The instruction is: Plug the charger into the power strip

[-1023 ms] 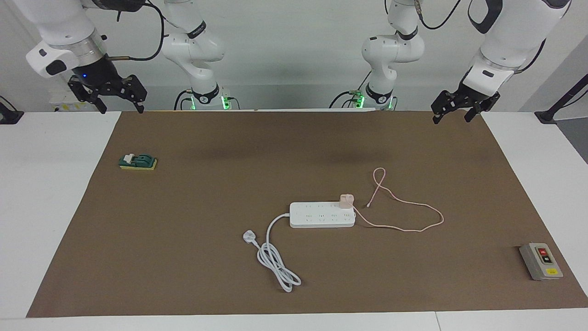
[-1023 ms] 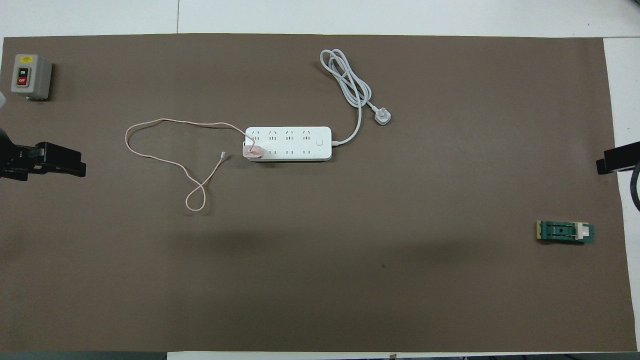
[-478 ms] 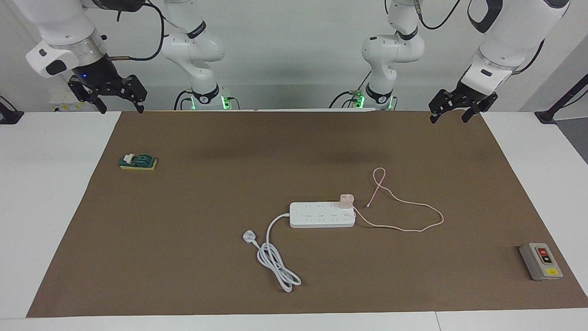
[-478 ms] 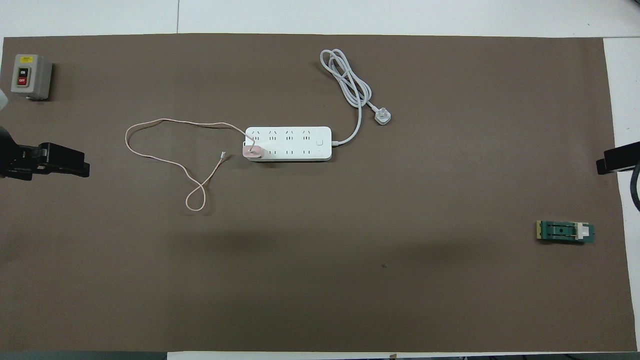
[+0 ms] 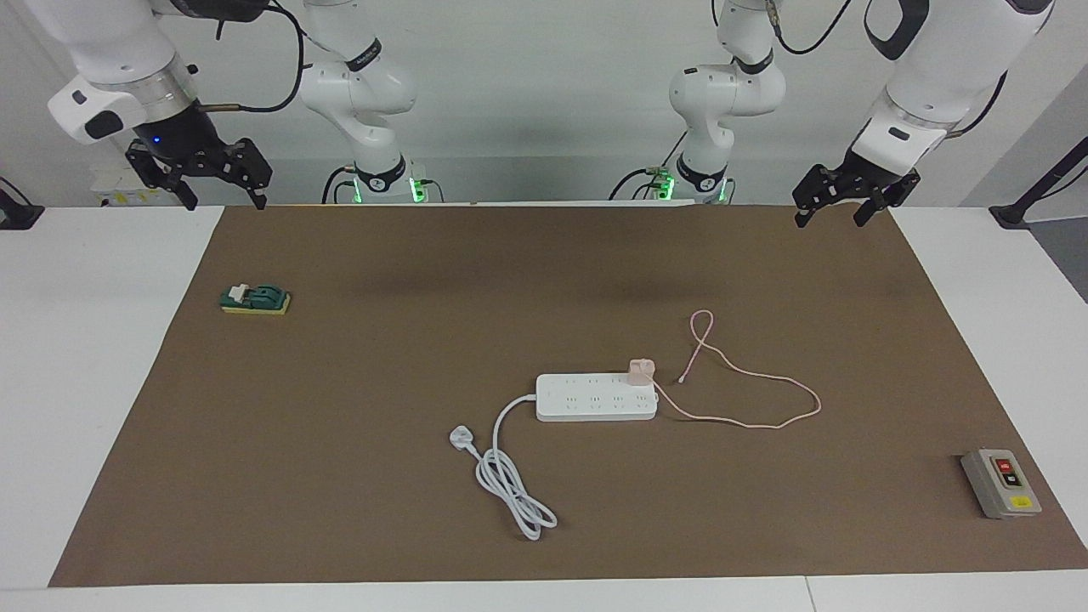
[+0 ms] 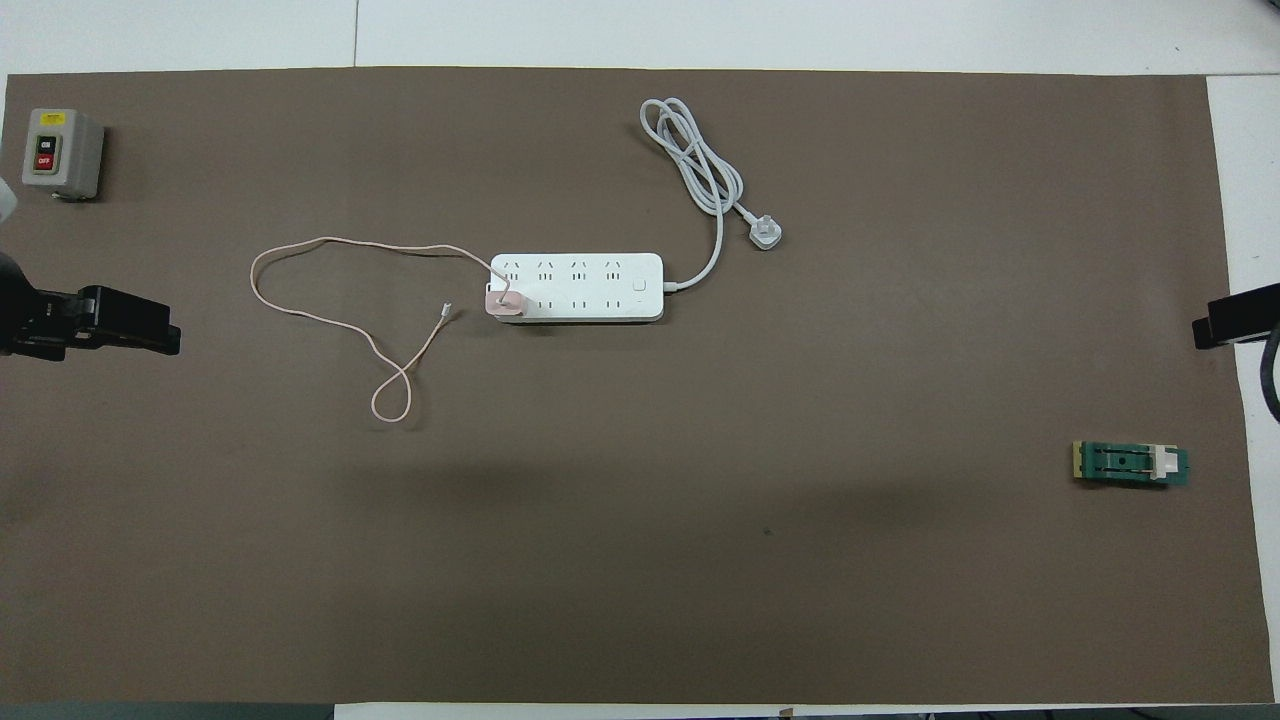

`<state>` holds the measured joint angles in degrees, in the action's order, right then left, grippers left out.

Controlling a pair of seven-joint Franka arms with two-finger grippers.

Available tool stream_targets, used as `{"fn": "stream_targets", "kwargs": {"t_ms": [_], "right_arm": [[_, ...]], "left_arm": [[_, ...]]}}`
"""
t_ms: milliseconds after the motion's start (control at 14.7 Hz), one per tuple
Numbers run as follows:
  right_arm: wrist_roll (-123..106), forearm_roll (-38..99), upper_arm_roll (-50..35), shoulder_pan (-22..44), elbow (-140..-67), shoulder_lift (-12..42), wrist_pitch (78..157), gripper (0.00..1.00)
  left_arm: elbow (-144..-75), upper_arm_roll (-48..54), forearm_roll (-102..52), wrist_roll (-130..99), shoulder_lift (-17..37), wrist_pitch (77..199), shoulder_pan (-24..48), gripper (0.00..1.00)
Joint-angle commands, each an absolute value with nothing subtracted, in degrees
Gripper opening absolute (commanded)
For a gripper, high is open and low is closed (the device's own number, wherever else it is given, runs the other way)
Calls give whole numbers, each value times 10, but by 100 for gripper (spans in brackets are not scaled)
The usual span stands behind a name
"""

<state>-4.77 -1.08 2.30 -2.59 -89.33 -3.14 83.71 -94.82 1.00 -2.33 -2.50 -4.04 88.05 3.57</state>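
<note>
On a brown mat (image 5: 340, 425) two Franka arms hang raised at either end, the left gripper (image 5: 831, 214) and right gripper (image 5: 223, 195) both spread wide, empty. Mid-mat lies the power strip (image 5: 586, 404); the charger (image 5: 640, 372) stands on its socket at the left arm's end, apparently seated. Light and rigid, it looks best gripped by its flat sides, its limp pink cable (image 5: 765, 399) trailing.

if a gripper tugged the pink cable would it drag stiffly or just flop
Likely flop: the pink cable is thin and lies in slack loops on the mat. Its free tip would probably trail. A hard tug might shift the charger sitting on the power strip.
</note>
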Motion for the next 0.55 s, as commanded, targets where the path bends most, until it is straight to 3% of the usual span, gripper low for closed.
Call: {"fn": "stream_targets", "kwargs": {"t_ms": [0,478], "right_arm": [[-55,-2,21,-28,-908,-45,837,100],[-55,-2,21,-28,-908,-45,837,100]], "left_arm": [[-956,2,-27,-18,-53,876,44,100],[-955,1,-26,-18,-52,881,43,100]]}}
